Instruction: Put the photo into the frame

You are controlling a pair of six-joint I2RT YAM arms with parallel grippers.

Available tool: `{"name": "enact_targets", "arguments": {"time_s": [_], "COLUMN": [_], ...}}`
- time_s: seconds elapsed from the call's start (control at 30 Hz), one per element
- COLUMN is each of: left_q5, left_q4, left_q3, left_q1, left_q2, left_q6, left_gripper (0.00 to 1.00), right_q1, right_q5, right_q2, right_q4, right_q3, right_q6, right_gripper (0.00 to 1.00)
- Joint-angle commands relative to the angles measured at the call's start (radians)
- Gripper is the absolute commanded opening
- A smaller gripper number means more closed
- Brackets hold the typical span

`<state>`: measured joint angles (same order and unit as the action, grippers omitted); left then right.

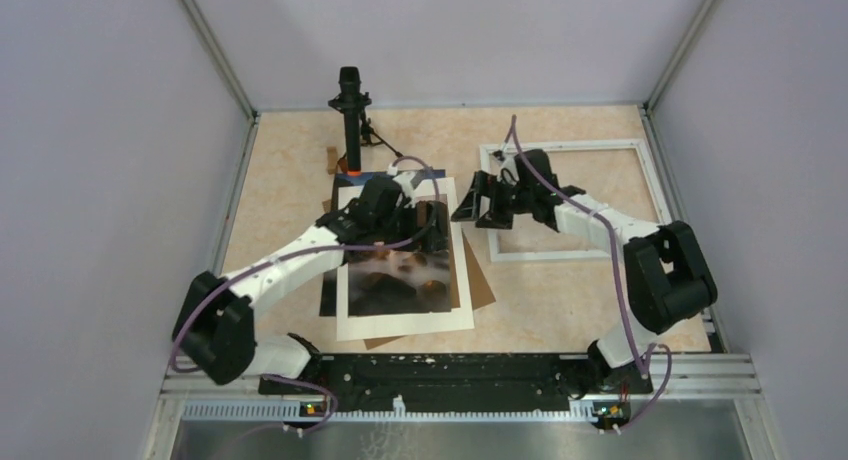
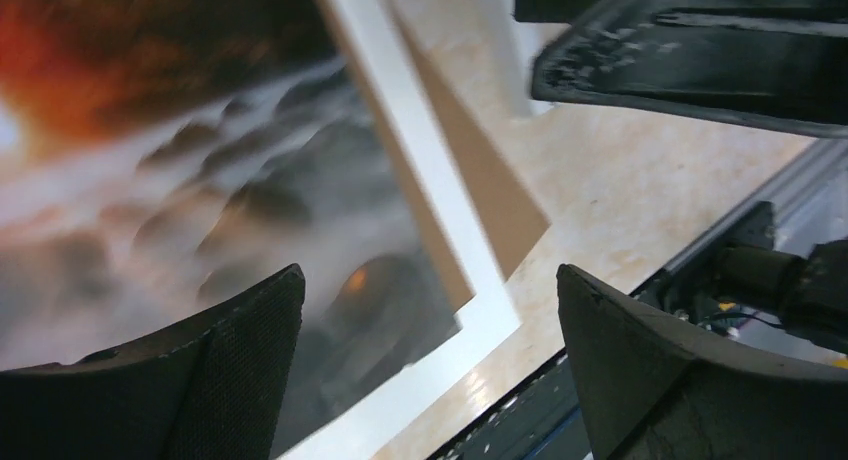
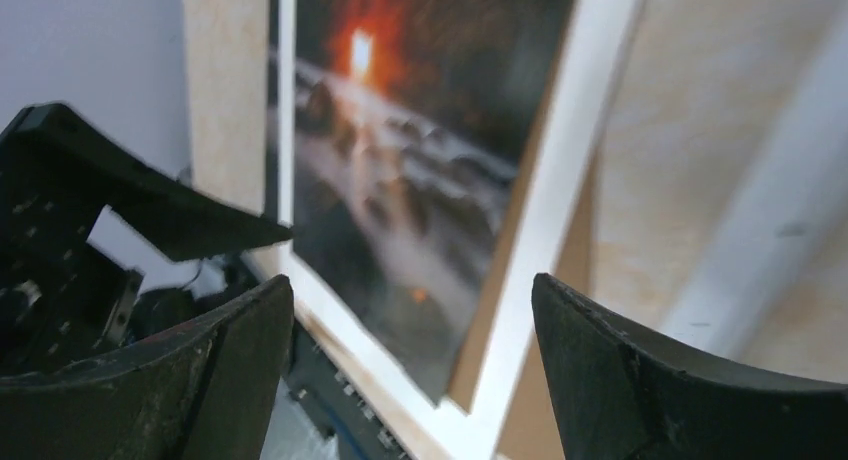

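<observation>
The photo (image 1: 400,270), a dark rocky seascape with an orange glow, lies flat at centre-left. A flat white border (image 1: 400,326) lies around it, slightly askew, and the left edge of another dark sheet underneath pokes out past that border. The thin white frame (image 1: 570,248) lies on the table to the right, with nothing inside it. My left gripper (image 1: 425,220) hovers open over the photo's upper right; its wrist view shows the photo (image 2: 200,180) below the gripper (image 2: 430,280). My right gripper (image 1: 482,208) stands open between the border and the frame's left rail. In its wrist view the right gripper (image 3: 412,280) faces the photo (image 3: 400,160).
A brown cardboard sheet (image 1: 482,280) lies under the photo and sticks out to the right. A black post (image 1: 350,110) stands at the back, near the photo's top edge. Grey walls enclose the table on three sides. The arms' base rail (image 1: 450,368) runs along the front.
</observation>
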<state>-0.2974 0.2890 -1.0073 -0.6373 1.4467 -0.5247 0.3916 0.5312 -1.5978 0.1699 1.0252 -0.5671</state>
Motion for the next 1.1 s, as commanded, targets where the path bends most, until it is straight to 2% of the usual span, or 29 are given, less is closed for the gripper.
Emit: {"name": "enact_targets", "arguments": {"time_s": [0.0,0.1,0.17,0.37,0.57,0.73,0.83,0.93,1.07], "left_q5": [0.226,0.191,0.144,0.100,0.057,0.036,-0.045,-0.130,-0.250], "left_q4": [0.068,0.055,0.035,-0.032,-0.042,-0.047,-0.051,-0.013,-0.110], "left_q3": [0.201,0.301,0.348,0.439,0.448,0.472,0.455,0.401,0.487], "left_q1": [0.029,0.091,0.123,0.133,0.133,0.132,0.116,0.047,-0.038], "left_q2": [-0.185,-0.248,-0.272,-0.284,-0.223,-0.266,-0.324,-0.316,-0.306], "left_q6": [-0.083,-0.156,-0.188,-0.248,-0.243,-0.232,-0.188,-0.181,-0.304], "left_gripper": [0.98,0.98,0.98,0.98,0.98,0.98,0.98,0.98,0.98], "right_q1": [0.120,0.177,0.200,0.217,0.217,0.217,0.217,0.217,0.217], "right_q5": [0.137,0.140,0.140,0.103,0.102,0.046,0.051,0.052,0.081], "right_q2": [-0.030,-0.053,-0.053,0.016,0.055,0.159,0.215,0.270,0.302], "right_q4": [-0.279,-0.356,-0.365,-0.359,-0.349,-0.203,-0.172,-0.183,-0.267], "right_q3": [-0.103,-0.158,-0.187,-0.314,-0.411,-0.475,-0.520,-0.576,-0.657], "right_q6": [-0.225,-0.289,-0.312,-0.318,-0.313,-0.246,-0.240,-0.266,-0.312], "right_gripper": [0.85,0.75,0.73,0.73,0.73,0.73,0.73,0.73,0.73]}}
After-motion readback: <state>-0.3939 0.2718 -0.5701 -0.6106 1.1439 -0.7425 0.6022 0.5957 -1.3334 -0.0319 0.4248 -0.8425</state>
